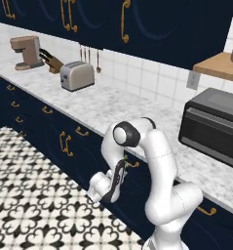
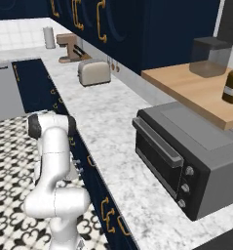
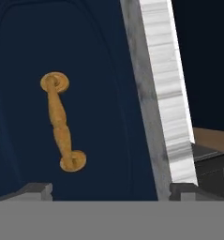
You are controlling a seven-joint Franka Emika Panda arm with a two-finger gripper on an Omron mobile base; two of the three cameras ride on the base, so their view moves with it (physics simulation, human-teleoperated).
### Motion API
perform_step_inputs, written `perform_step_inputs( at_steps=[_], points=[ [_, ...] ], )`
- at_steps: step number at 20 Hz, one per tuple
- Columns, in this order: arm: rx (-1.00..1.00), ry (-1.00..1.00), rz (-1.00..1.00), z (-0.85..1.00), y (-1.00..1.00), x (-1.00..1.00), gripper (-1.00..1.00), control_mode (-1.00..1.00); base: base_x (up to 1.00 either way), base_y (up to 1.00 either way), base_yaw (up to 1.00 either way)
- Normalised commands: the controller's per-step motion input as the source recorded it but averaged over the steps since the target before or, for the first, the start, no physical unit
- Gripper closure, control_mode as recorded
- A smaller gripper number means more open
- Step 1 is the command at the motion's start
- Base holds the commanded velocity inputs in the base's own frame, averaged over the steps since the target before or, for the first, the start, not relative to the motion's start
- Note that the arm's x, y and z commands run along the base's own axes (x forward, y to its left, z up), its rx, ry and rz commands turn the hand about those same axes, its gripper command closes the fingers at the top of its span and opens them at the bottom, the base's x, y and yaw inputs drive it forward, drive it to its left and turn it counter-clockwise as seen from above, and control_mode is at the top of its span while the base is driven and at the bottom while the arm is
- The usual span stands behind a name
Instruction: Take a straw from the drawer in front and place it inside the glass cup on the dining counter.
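Observation:
The navy drawer [image 3: 94, 70] is shut, and its curved brass bar handle [image 3: 62, 123] looks upright in the rolled hand view. My gripper [image 3: 111, 190] faces the drawer front, open, with its dark fingertips [image 3: 36, 189] set wide apart and nothing between them. In the left base view the gripper [image 1: 119, 176] hangs low, just short of that handle [image 1: 132, 164] under the worktop edge. From the right base view the gripper [image 2: 78, 167] peeks out behind the arm. The straw, the glass cup and the dining counter are out of view.
The marble worktop [image 1: 113, 105] overhangs the drawers and carries a toaster [image 1: 77, 75], a coffee machine [image 1: 28, 52], a knife block [image 1: 52, 61] and a dark toaster oven [image 1: 213, 127]. A wooden shelf [image 2: 201, 85] holds a brown bottle [image 2: 232, 85]. Patterned floor tiles [image 1: 35, 195] lie behind.

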Motion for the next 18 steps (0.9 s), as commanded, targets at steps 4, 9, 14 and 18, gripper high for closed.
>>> perform_step_inputs(
  at_steps=[4,9,14,18],
  points=[
    [0.00,0.00,0.00,-0.08,-0.01,0.62,-1.00,-1.00,0.00,0.00,0.00],
    [0.00,0.04,0.00,-0.14,-0.11,0.65,-1.00,-1.00,0.00,0.00,0.00],
    [0.00,0.09,0.00,-0.28,-0.12,0.49,-1.00,-1.00,0.00,0.00,0.00],
    [0.00,0.11,0.00,-0.33,-0.11,0.29,-1.00,-1.00,0.00,0.00,0.00]
  ],
)
